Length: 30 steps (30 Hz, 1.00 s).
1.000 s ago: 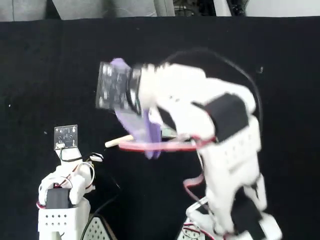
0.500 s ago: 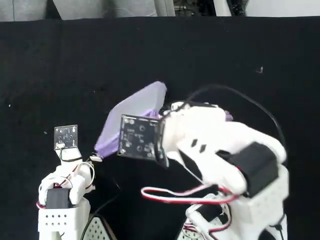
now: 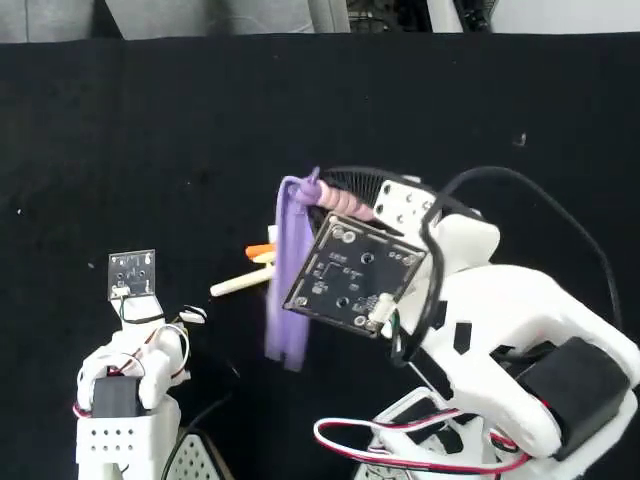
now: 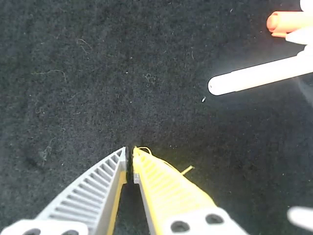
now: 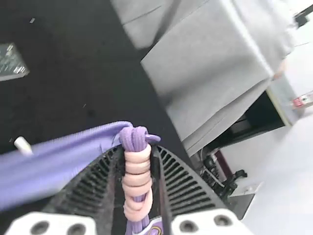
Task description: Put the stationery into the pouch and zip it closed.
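Purple soft fabric pouch [image 3: 288,290] hangs limp and edge-on above the middle of the black cloth bench [image 3: 120,120], held off the surface by its pink-and-purple braided cord pull [image 5: 137,169]. Right pincer [image 5: 137,151] is clamped on that cord. Pouch looks light and floppy, so it will likely swing and fold. The cord is fine for lifting, but a grip on the fabric edge by the zip seems better for holding it open. White pen [image 3: 238,284] and orange marker [image 3: 258,252] lie on the bench just beside the pouch, their far ends hidden behind it. Left pincer [image 4: 129,156] is closed on nothing, near the front-left corner. Cannot tell whether the zip is open; the right arm covers the pouch's right side.
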Motion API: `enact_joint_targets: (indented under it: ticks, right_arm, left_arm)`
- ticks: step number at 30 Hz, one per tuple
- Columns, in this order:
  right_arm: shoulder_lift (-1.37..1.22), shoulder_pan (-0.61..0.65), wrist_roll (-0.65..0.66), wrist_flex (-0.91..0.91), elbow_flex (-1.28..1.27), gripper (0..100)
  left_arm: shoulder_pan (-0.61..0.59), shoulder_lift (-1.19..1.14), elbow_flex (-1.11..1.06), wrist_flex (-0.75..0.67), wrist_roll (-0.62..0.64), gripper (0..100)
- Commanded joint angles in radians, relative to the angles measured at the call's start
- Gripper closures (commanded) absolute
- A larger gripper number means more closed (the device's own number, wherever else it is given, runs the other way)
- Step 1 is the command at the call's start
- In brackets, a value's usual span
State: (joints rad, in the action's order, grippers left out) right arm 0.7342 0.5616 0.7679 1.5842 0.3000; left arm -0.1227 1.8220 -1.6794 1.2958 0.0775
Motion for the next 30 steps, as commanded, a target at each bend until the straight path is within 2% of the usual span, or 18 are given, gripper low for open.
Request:
enact_joint_targets:
  ticks: [1,14,22,25,30]
  right_arm:
    - [-0.061,0.009,-0.018,-0.054,0.051,98.8]
    - [-0.228,0.02,-0.018,0.008,0.067,98.8]
    - [-0.226,0.272,-0.037,0.183,0.065,98.8]
    - [-0.208,0.276,-0.12,0.181,0.039,98.8]
    - [-0.16,0.282,-0.129,0.181,-0.044,98.8]
  left_arm:
    - [-0.005,0.003,-0.021,-0.02,0.002,96]
    - [-0.005,0.003,-0.021,-0.02,0.002,96]
    - [0.001,0.003,-0.021,-0.02,0.002,96]
    - [0.001,0.003,-0.021,-0.02,0.002,96]
    - [-0.005,0.003,-0.021,-0.02,0.002,96]
